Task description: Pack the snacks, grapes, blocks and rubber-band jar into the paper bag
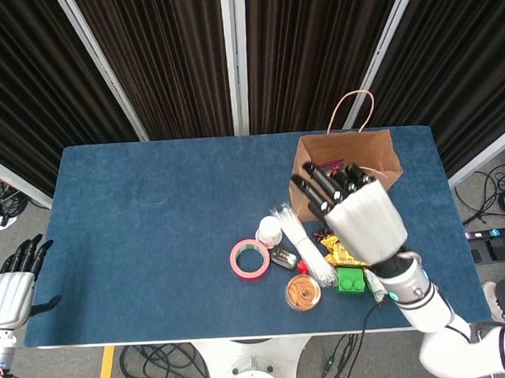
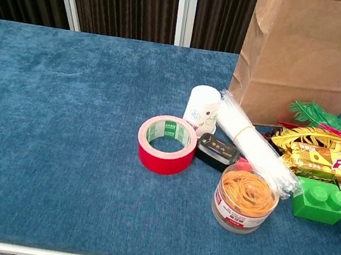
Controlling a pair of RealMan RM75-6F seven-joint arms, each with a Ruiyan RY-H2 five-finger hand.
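Desk (image 2: 58, 149) is seen whole only from the head view. Paper bag (image 2: 309, 58) stands upright at the right rear, top cropped in chest view. Right hand (image 1: 355, 213) hangs empty, fingers spread, hiding the snacks. Left hand (image 1: 12, 286) is off-desk, fingers apart. Rubber-band jar (image 2: 245, 197) sits upright beside green block (image 2: 320, 200).

Head looks down; chest sits low, closer

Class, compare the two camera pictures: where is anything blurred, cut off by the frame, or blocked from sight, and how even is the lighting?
Head view: even, soft lighting; the right robot hand looms large and slightly soft, blocking part of the paper bag and the snacks. The left robot hand is cut by the frame edge. Chest view: sharp, with faint shadows under the rubber-band jar; the bag's top is cropped.
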